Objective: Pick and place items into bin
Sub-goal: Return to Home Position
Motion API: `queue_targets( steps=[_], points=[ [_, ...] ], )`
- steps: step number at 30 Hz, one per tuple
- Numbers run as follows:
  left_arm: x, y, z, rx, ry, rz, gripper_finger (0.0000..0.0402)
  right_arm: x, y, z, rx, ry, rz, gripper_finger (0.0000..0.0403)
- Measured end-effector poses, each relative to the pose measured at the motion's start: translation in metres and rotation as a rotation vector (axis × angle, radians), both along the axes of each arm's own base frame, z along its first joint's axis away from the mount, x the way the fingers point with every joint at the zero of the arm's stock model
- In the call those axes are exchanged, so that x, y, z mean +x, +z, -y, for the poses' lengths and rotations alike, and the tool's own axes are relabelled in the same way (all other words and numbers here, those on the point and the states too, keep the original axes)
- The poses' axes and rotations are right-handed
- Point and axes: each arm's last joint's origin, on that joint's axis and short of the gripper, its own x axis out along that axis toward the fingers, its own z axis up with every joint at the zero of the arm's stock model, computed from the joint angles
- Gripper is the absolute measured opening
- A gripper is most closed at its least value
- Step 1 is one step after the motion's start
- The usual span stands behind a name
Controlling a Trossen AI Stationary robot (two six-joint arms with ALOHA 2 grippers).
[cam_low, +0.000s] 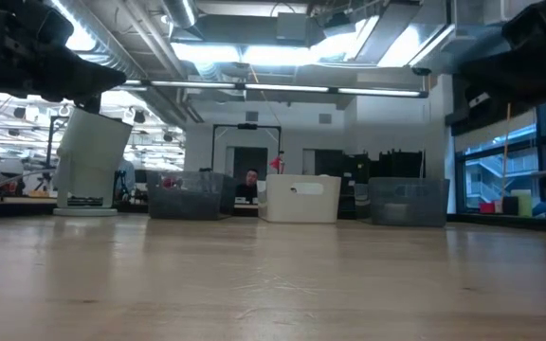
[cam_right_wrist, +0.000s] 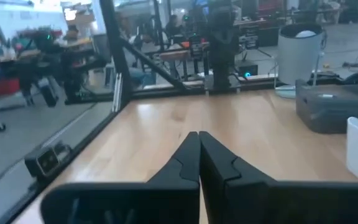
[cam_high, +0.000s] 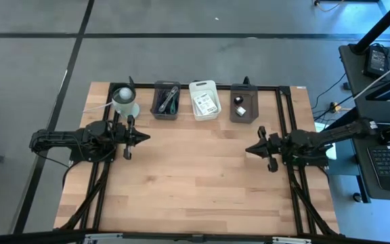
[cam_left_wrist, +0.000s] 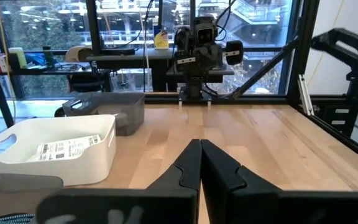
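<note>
The bare wooden table [cam_low: 273,284] lay nearest, and no loose item showed on it. Above it, the left gripper [cam_high: 143,137] and the right gripper [cam_high: 250,150] pointed toward each other, well apart. Each had its fingers pressed together and held nothing. The step in hand, I judge, was the return to home. To do it well, you needed to draw each arm back slowly to its own side, away from the bins and from the pale cup [cam_high: 124,100] near the left arm. The items were along the far edge: teal tools [cam_high: 170,102] in the left grey bin [cam_high: 156,102], white printed cards [cam_high: 206,104] in the white bin [cam_high: 203,83], tiny cubes [cam_high: 241,110] in the right grey bin [cam_high: 244,119].
</note>
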Motion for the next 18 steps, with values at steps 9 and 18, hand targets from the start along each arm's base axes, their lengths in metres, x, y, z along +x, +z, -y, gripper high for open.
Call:
queue_targets(
  steps=[9,18],
  points=[
    [0.000,0.000,0.000,0.000,0.000,0.000,0.0001,-0.021,0.001,0.010,-0.089,-0.069,0.052,0.0000],
    [0.000,0.000,0.000,0.000,0.000,-0.006,0.0001,-0.022,0.004,0.015,-0.135,-0.126,0.081,0.0000]
  ],
)
